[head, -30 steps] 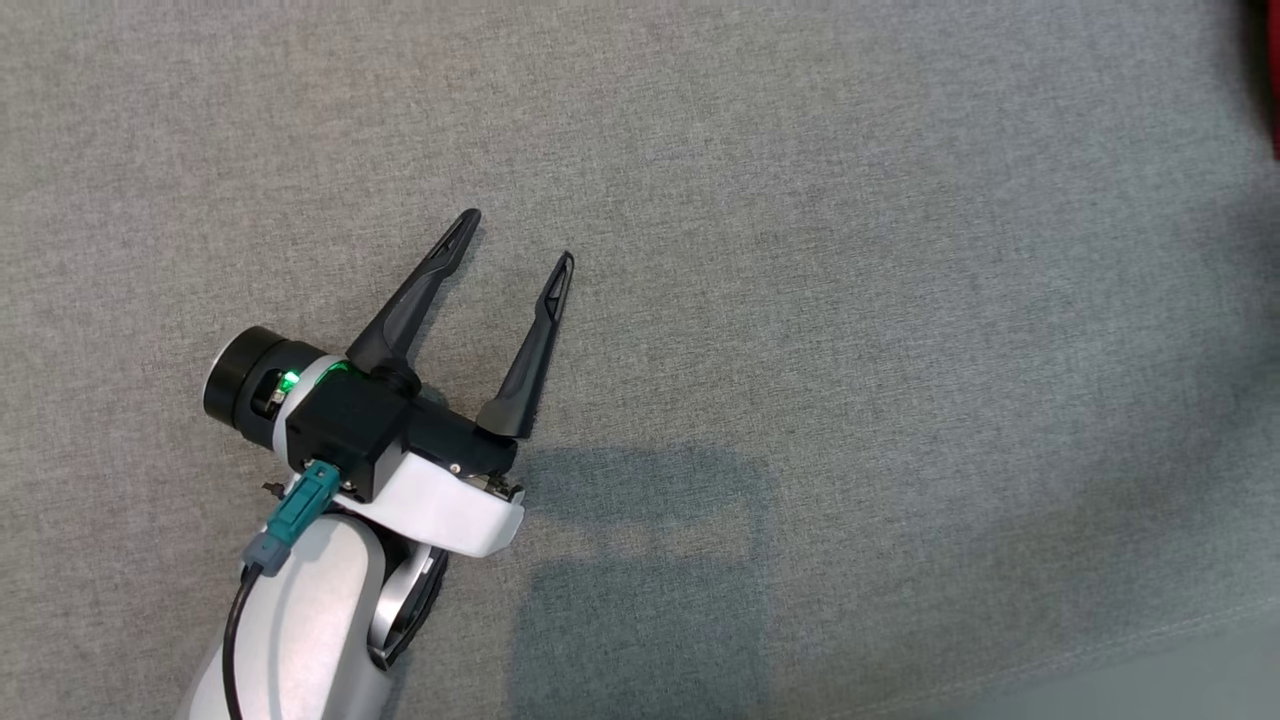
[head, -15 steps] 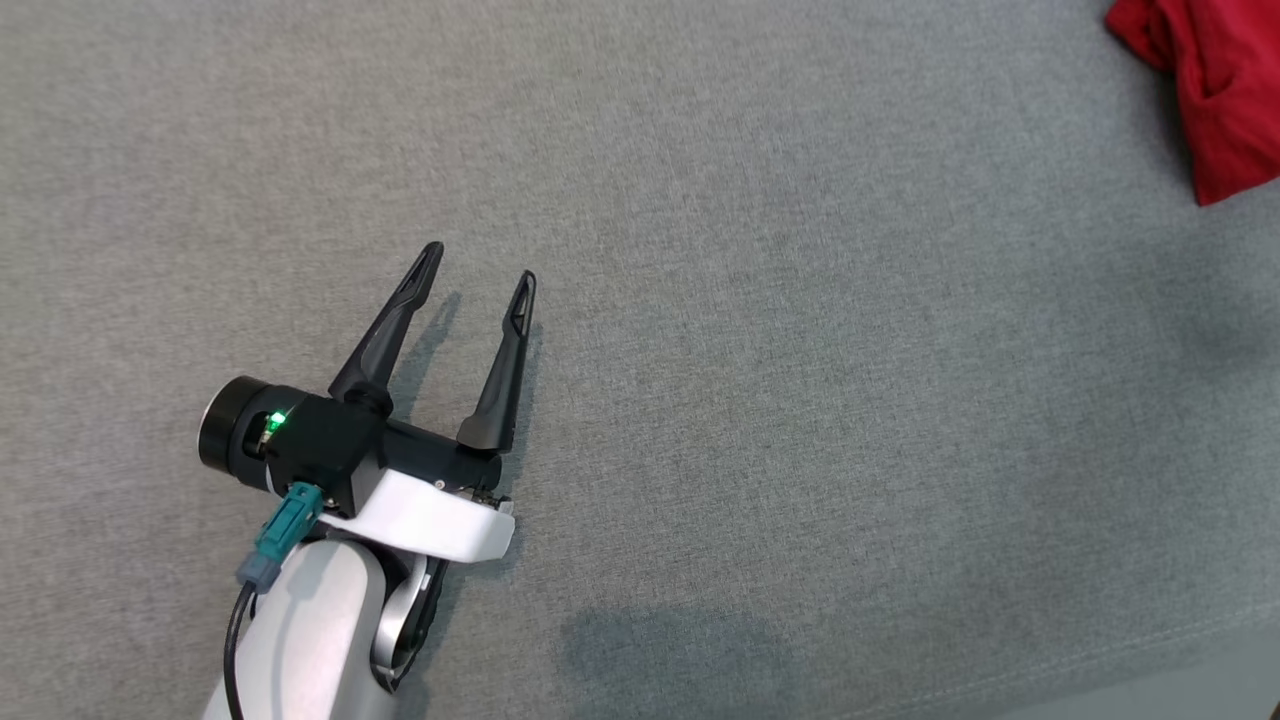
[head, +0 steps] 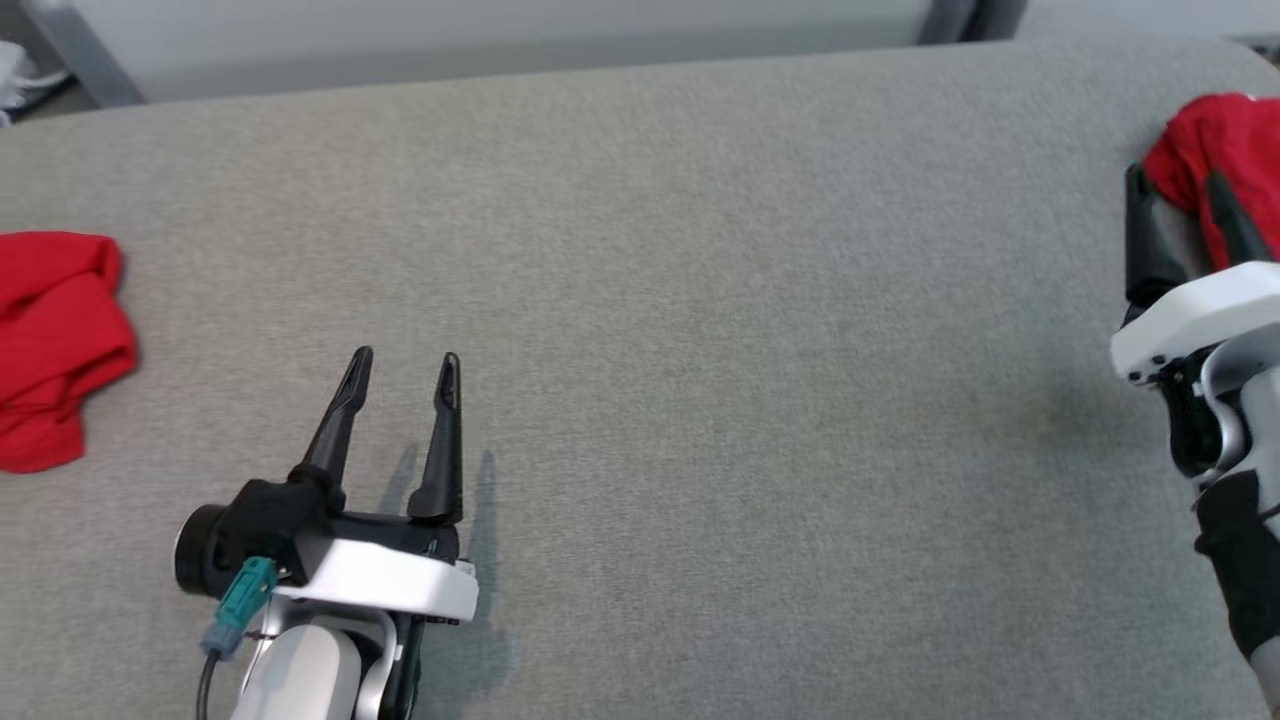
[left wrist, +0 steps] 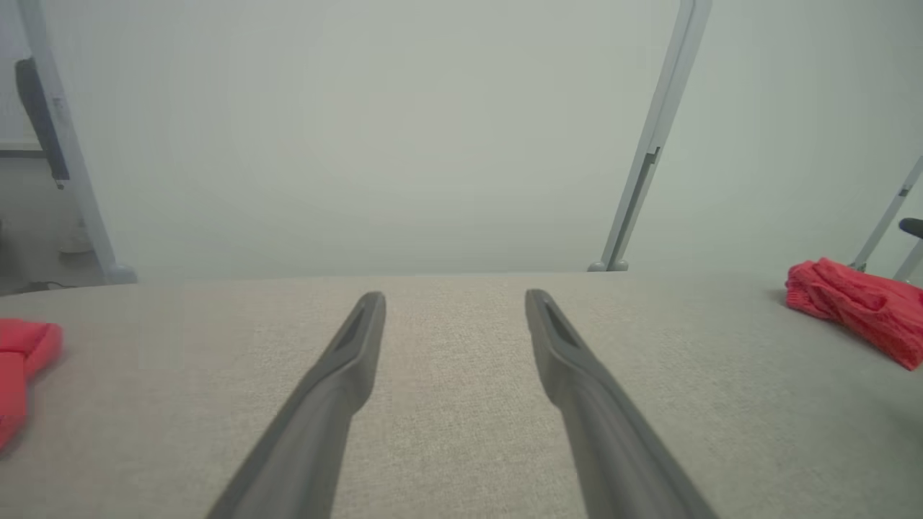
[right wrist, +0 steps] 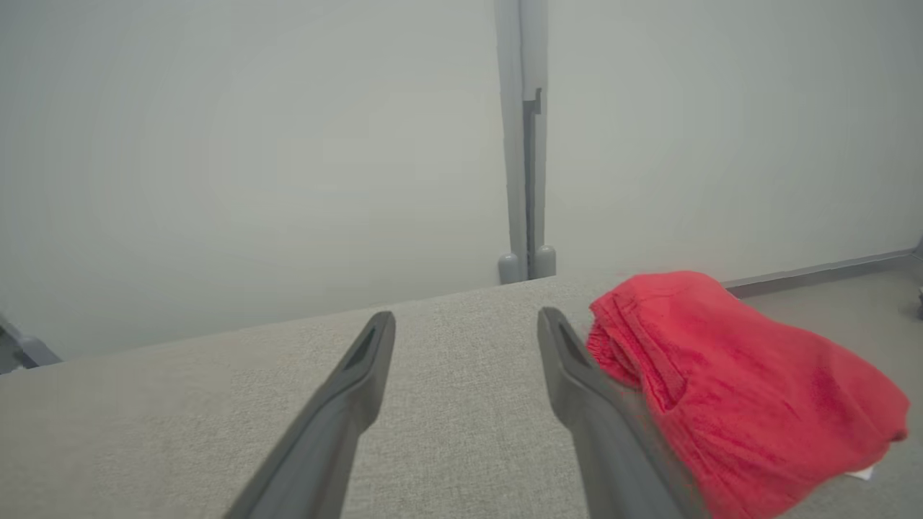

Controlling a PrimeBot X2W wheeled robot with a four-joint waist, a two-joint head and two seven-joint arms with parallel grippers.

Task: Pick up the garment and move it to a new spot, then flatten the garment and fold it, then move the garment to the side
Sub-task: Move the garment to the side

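Left tool (head: 405,356): wide open with nothing in it. Its two dark fingers point away from the robot over bare grey cloth. In the left wrist view (left wrist: 454,295) there is only table covering between them.

Right tool (head: 1175,178): also spread wide and gripping nothing. It is at the far right side of the table, up against the crumpled red heap. In the right wrist view (right wrist: 466,314) the gap between the fingers is bare table.

Right-hand garment (head: 1225,135): a bunched red piece near the table's far right corner. From the right wrist (right wrist: 735,375) it lies just outside the tool's right finger and overlaps that finger's outer edge. I cannot tell whether they touch. It is not between the fingers. In the left wrist view it is a low red mound (left wrist: 858,303) off to the right, well apart from the left tool.

Left-hand garment (head: 55,340): a second red piece lying in soft layers at the table's left edge. It is well apart from the left tool and is partly cut off in the head view. The left wrist catches a corner of it (left wrist: 21,353).

Table (head: 760,350): covered in grey woven fabric, with a rounded far right corner.

Background: a pale wall (right wrist: 252,144) with a grey upright post (right wrist: 526,130) behind the table's far edge.
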